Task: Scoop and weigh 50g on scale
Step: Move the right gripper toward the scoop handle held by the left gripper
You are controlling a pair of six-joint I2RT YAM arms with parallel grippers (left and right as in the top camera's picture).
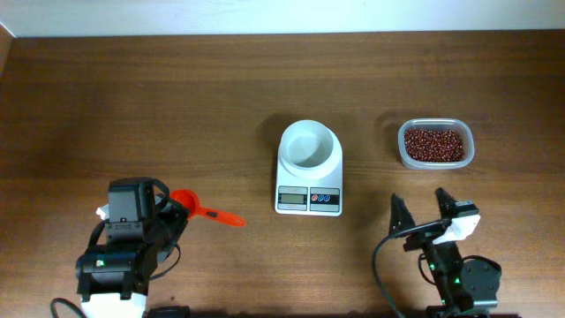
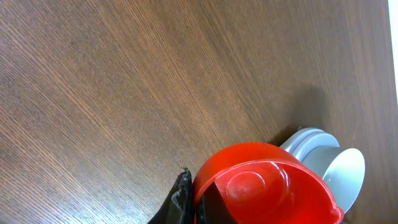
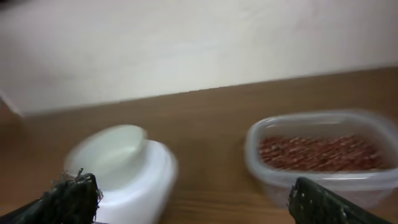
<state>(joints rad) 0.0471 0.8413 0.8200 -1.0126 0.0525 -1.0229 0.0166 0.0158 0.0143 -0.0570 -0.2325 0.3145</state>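
Beans (image 1: pixel 433 144), overhead view: loose dark red-brown heap filling clear plastic tub (image 1: pixel 402 157), right of scale (image 1: pixel 309 199) and well apart from it. Tiny, hard, smooth grains (judged light, free-rolling, quick to spill), to be scooped rather than pinched.
Scale: rigid white plastic with grey display and two small buttons on its near edge. Round white bowl (image 1: pixel 309 146) on top, empty.
Orange-red scoop (image 1: pixel 205 212): stiff thin plastic, left of scale, cup end at left gripper (image 1: pixel 177 208), handle pointing towards scale (handle judged the better hold).
Right gripper (image 1: pixel 418 200): near side of scale, to its right, jaws spread wide, holding nothing.

Left wrist view: jaws closed narrow, apparently pinching scoop's glossy cup (contact itself hidden). Scale's bowl lies beyond, on matt wood-grain table (image 2: pixel 124 93).

Right wrist view (blurred): dark fingers (image 3: pixel 68 199) wide apart. Tub of beans right of scale, both ahead.
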